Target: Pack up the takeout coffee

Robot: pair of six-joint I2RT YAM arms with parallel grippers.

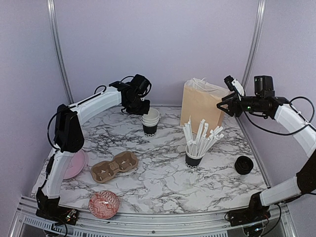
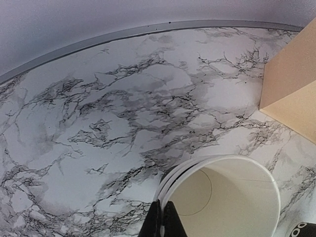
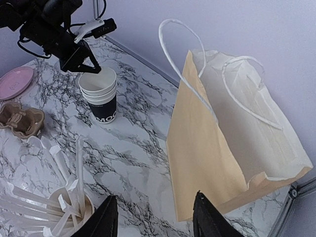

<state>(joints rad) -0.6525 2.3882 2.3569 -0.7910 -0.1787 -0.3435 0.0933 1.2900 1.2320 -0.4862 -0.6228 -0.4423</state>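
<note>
Left gripper [image 1: 143,109] pinching the cups [image 1: 150,121] at the far edge of the tabletop [image 1: 163,173].
The cups stand stacked near the far edge, left of the bag [image 1: 201,103], and the left jaws are pinched on the top one's rim. The right gripper [image 1: 222,104] hovers beside the bag near the far right corner, jaws apart, holding nothing.

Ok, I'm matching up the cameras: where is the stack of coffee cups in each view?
Top external: stack of coffee cups, centre, just left of the paper bag.
Left wrist: cups bottom right, white inside showing; bag at right edge.
Right wrist: cups upper left; bag fills the right.
Shared landmark: the paper bag.
</note>
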